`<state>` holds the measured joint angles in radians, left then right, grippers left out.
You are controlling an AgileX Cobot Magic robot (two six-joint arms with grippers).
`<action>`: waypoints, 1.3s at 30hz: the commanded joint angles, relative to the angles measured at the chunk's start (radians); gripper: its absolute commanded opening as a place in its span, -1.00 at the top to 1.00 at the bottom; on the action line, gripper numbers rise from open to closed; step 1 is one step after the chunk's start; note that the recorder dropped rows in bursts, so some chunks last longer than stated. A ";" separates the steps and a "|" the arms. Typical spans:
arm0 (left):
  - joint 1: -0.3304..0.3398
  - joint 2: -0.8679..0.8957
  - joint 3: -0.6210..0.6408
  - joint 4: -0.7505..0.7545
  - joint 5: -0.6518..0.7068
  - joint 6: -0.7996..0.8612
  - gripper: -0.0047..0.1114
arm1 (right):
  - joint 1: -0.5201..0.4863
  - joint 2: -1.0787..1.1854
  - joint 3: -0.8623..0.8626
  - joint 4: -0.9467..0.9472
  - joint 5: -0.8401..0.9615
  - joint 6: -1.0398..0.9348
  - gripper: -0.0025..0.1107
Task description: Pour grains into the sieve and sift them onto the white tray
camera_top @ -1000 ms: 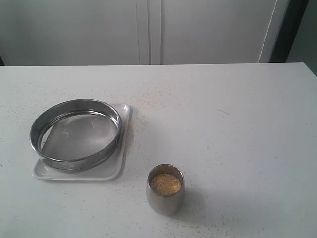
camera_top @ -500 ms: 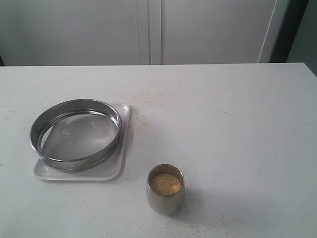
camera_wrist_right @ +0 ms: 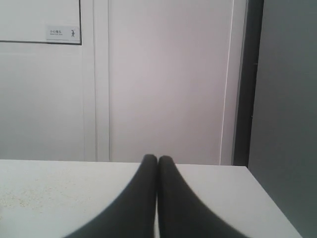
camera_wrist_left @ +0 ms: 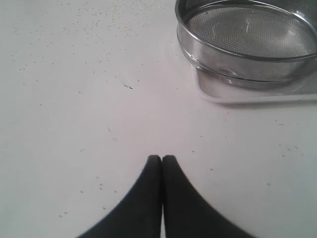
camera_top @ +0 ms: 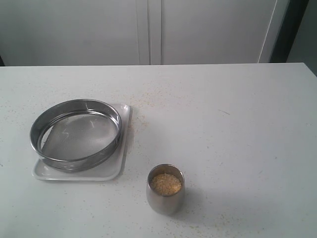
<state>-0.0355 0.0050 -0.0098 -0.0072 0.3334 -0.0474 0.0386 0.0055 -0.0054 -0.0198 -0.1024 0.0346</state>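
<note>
The sieve (camera_top: 76,134), a wide shiny steel hoop with a mesh base, rests on the white tray (camera_top: 115,171) at the table's left; its mesh looks bare. Golden grains (camera_top: 166,183) fill a small steel cup (camera_top: 165,198) standing near the front middle. Neither arm shows in the exterior view. In the left wrist view my left gripper (camera_wrist_left: 161,158) is shut with nothing in it, over bare table, apart from the sieve (camera_wrist_left: 247,42) and the tray (camera_wrist_left: 257,94). My right gripper (camera_wrist_right: 157,158) is also shut and empty, high over the table and facing the wall.
Stray grains (camera_top: 148,96) are scattered over the white table (camera_top: 223,129) around the tray and in front of the cup. White cabinet doors (camera_top: 148,29) stand behind the table's far edge. A dark gap (camera_wrist_right: 242,79) runs beside the panels.
</note>
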 commanded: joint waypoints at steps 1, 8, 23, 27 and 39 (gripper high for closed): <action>0.003 -0.005 0.010 -0.006 0.009 0.000 0.92 | 0.001 -0.006 0.005 -0.003 -0.070 -0.012 0.96; 0.003 -0.005 0.010 -0.006 0.009 0.000 0.92 | 0.001 -0.006 0.005 -0.003 -0.132 -0.020 0.96; 0.003 -0.005 0.010 -0.006 0.009 0.000 0.92 | 0.001 0.042 0.005 -0.003 -0.151 -0.084 0.96; 0.003 -0.005 0.010 -0.006 0.009 0.000 0.92 | 0.001 0.143 0.005 -0.003 -0.196 -0.084 0.96; 0.003 -0.005 0.010 -0.006 0.009 0.000 0.92 | 0.001 0.486 0.005 -0.255 -0.351 0.093 0.96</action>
<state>-0.0355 0.0050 -0.0098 -0.0072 0.3334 -0.0474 0.0386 0.4239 -0.0054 -0.1684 -0.4025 0.0566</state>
